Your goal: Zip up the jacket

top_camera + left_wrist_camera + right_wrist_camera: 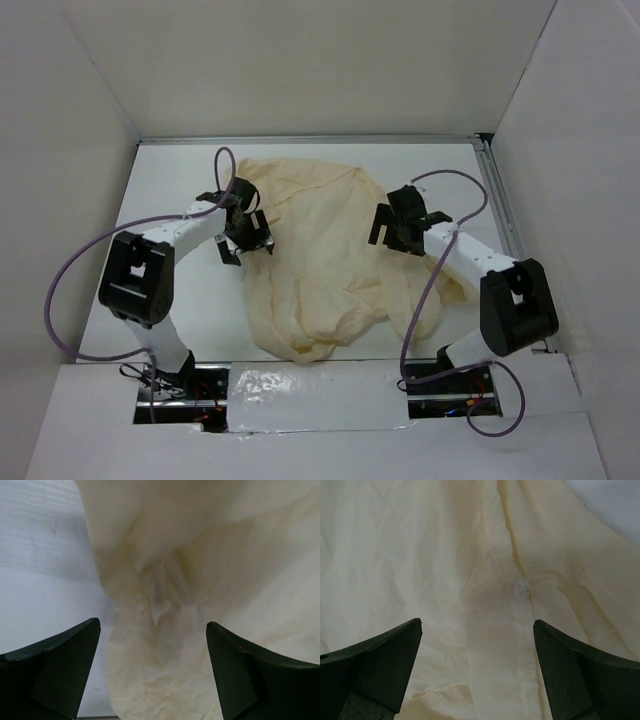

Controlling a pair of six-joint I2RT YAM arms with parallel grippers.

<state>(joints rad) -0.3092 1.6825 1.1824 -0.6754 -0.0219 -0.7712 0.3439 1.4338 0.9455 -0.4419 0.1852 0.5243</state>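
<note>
Left wrist view has the left claw (152, 630) spread wide and holding nothing, poised over a bunched, twisted fold at the jacket (165, 600) edge, with tabletop (45, 570) showing just beside it. Right wrist view has the right claw (477, 625) equally wide and empty above flat cloth, a small pale round fastener (521, 586) just ahead of it. From above, the jacket lies crumpled mid-tabletop, the left claw over its left side and the right claw over its right.
</note>
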